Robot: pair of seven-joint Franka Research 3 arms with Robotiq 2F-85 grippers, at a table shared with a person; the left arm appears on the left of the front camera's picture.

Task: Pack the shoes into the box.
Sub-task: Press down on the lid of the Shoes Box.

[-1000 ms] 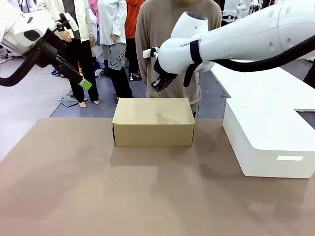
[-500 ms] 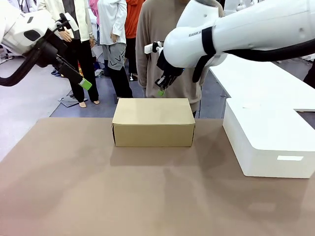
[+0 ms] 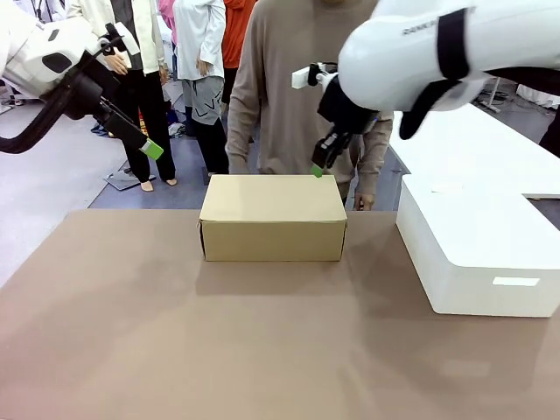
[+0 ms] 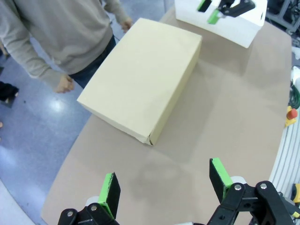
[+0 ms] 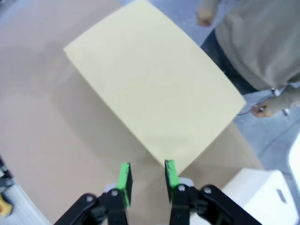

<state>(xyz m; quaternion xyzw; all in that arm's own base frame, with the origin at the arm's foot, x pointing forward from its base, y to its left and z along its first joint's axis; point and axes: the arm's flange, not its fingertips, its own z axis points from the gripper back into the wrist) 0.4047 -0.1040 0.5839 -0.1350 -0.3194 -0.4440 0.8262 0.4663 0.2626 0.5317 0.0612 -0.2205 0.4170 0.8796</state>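
The box (image 3: 273,214) stands shut on the brown table (image 3: 175,332), near the far edge; it also shows as a tan slab in the left wrist view (image 4: 145,79) and the right wrist view (image 5: 154,93). The shoes are out of view. My right gripper (image 3: 318,169) hangs well above the box's near right corner, and its green fingers (image 5: 124,178) stand a little apart with nothing between them. My left gripper (image 3: 151,149) is raised high at the left, off the table's far left corner, with its jaws wide open and empty (image 4: 164,185).
A large white block (image 3: 472,254) fills the table's right side. A person (image 3: 297,87) in a tan sweater stands right behind the box, hands (image 4: 63,84) hanging at the table's far edge. The near half of the table is bare.
My right arm has swung up and to the right, from the box's far middle to its near right corner, and its jaws have parted. The left arm has not moved.
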